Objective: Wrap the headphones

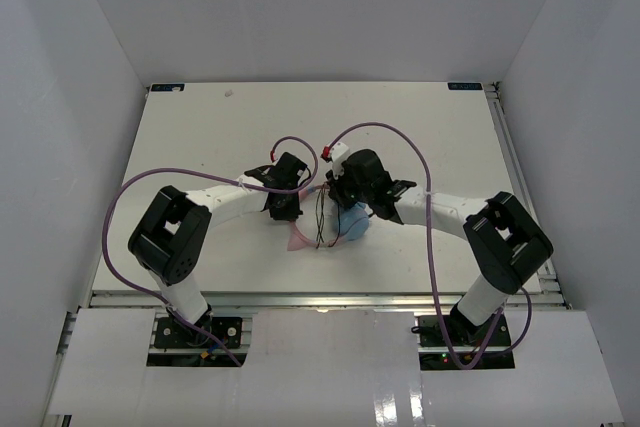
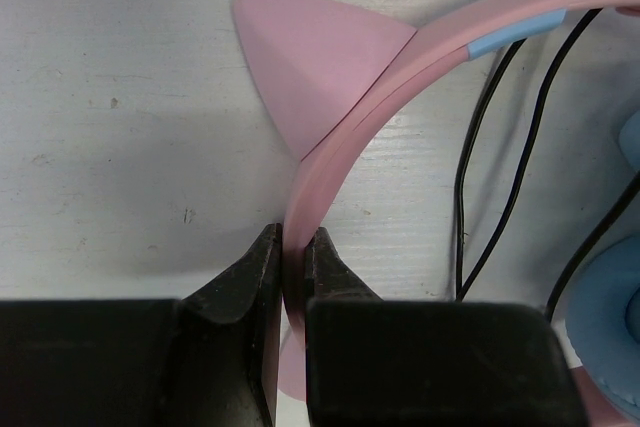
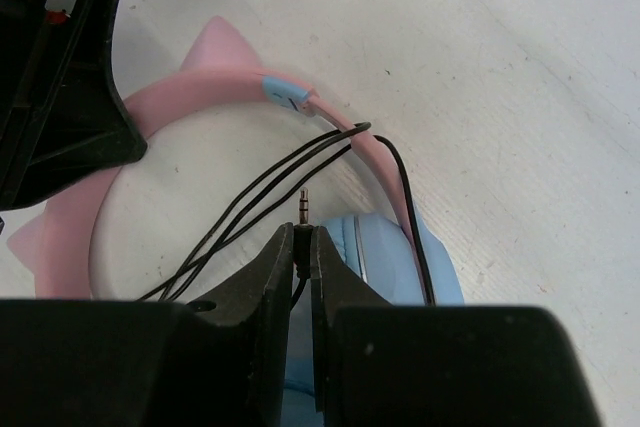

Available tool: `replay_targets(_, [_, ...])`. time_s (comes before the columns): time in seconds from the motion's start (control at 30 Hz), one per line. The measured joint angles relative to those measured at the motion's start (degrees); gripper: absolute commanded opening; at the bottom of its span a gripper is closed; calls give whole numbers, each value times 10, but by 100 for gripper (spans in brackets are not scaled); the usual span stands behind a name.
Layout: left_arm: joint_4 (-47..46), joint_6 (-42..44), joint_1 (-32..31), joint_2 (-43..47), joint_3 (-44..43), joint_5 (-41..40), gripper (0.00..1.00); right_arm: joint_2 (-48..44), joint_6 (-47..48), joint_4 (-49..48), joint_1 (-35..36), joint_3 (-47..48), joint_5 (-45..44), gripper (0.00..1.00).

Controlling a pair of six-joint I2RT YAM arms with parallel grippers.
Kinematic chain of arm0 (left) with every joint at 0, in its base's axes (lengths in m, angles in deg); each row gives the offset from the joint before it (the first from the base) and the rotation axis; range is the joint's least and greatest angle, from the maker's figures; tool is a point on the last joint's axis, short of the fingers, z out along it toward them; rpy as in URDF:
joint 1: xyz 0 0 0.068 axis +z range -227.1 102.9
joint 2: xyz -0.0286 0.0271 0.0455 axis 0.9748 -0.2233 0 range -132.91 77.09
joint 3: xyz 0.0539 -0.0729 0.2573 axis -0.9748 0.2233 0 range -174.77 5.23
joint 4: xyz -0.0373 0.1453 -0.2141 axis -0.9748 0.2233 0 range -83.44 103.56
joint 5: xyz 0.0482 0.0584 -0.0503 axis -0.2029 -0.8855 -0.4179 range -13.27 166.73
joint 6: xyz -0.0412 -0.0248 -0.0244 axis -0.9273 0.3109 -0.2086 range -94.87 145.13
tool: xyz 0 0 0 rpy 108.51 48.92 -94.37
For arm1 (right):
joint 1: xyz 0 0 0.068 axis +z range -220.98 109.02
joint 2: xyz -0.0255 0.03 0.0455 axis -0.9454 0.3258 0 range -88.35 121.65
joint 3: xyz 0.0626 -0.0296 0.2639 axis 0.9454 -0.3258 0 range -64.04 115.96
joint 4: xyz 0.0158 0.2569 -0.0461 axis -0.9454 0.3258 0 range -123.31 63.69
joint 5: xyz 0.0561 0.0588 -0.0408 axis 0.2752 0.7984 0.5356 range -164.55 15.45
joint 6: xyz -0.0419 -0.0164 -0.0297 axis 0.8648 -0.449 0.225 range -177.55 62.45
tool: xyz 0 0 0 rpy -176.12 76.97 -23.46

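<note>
The headphones lie mid-table: a pink headband (image 1: 300, 238) with pink cat ears (image 2: 315, 62) and light-blue ear cups (image 1: 355, 224). My left gripper (image 2: 293, 252) is shut on the pink headband (image 2: 350, 137). My right gripper (image 3: 304, 242) is shut on the black cable's jack plug (image 3: 304, 205), just above a blue ear cup (image 3: 400, 257). Loops of the thin black cable (image 3: 250, 202) cross over the headband (image 3: 170, 97) and hang inside its arc; the cable also shows in the left wrist view (image 2: 500, 147). The left gripper's black body (image 3: 60, 77) shows at the upper left of the right wrist view.
Thick purple robot cables (image 1: 390, 132) arch over both arms. The white table (image 1: 200, 137) is boxed in by white walls, with a metal rail (image 1: 320, 297) at its near edge.
</note>
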Motion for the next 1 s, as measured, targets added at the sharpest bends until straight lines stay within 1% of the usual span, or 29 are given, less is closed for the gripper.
replay_targets(0.07, [0,-1,0,0,0,1,29,3,2,0,6,2,-9,22])
replay_targets(0.17, [1,-1,0,1,0,5,44,7,7,1,8,8,-14,39])
replay_targets(0.27, [1,-3,0,10,0,11,55,7,15,1,8,12,-17,46])
replay_targets(0.5, [10,1,-1,58,-3,13,64,7,23,1,8,14,-13,48])
replay_targets(0.53, [11,2,-1,63,-5,13,65,7,24,2,8,14,-10,51])
replay_targets(0.6, [13,5,-1,73,-8,13,71,5,33,6,8,15,1,64])
replay_targets(0.67, [16,11,-1,85,-10,12,75,-3,50,37,6,26,29,77])
replay_targets(0.7, [19,17,-1,94,-10,12,76,-8,70,64,0,39,56,88])
replay_targets(0.73, [22,23,-1,105,-10,11,79,-14,93,94,-5,56,89,95])
replay_targets(0.77, [24,30,-1,117,-9,10,84,-20,114,120,-11,72,120,91])
replay_targets(0.83, [21,52,-1,160,-4,13,96,-43,141,147,-32,93,177,90])
replay_targets(0.9, [-1,75,-1,223,20,25,98,-88,156,168,-69,98,228,90])
replay_targets(1.0, [-36,101,-1,373,90,59,98,-159,154,186,-130,90,242,90])
